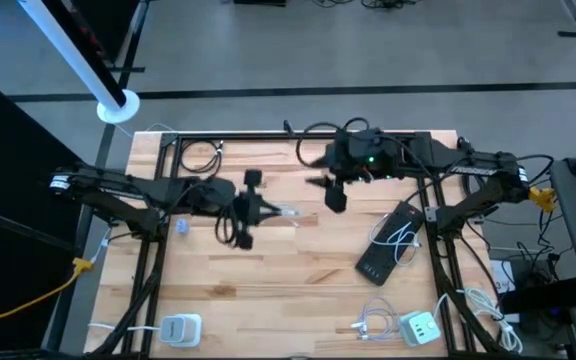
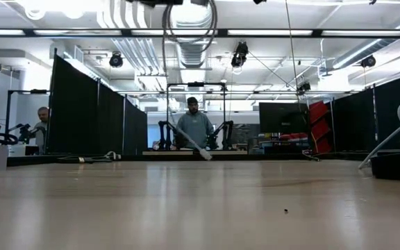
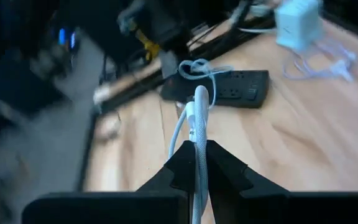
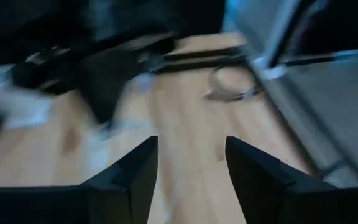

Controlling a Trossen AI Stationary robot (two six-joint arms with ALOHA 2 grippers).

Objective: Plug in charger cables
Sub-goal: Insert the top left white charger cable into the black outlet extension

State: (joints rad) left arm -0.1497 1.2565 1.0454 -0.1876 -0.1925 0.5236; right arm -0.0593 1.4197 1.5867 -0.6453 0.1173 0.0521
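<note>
Overhead light: even, diffuse; wooden table (image 1: 298, 270) evenly lit in high view, shadows under arms soft and short.
Ceiling lights (image 2: 82, 7): strips across top of low view, blown out upper left; main light source.
Tabletop, low view: pale sheen at centre; near surface along lower edge soft, out of focus; backgrnd room sharper.
Left wrist view: white cable (image 3: 197, 130) at centre fairly sharp; upper left heavily motion-smeared, dark; power strip (image 3: 229, 87) and upper right mildly soft.
Right wrist view: strong motion blur throughout upper half; dark fingers (image 4: 135, 180) at bottom crisp-edged; bluish cast upper right.
Edges: straight lines bow slightly toward the corners, high view.
</note>
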